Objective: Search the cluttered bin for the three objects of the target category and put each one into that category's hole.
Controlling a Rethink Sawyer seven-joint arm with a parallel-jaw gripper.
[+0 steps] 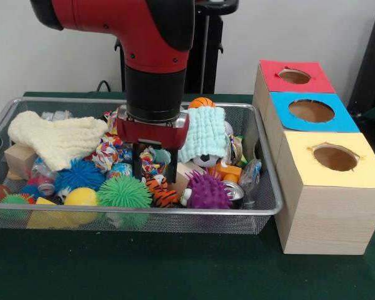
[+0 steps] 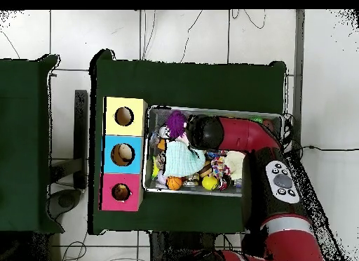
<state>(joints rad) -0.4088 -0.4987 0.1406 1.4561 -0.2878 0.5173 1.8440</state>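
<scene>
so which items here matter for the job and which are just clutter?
Job:
- silver wire mesh bin
- orange tiger plush with black stripes
- round hole in the red box top
- gripper, open, fingers down astride the tiger's upper end

Clutter:
- green spiky rubber ball
- purple spiky ball
- cream knitted cloth
- blue-topped hole
- yellow-topped hole

Cream knitted cloth (image 1: 56,139) beside aqua cloth (image 1: 204,133); green spiky ball (image 1: 124,192), purple spiky ball (image 1: 207,191), small basketball (image 1: 202,102)
</scene>
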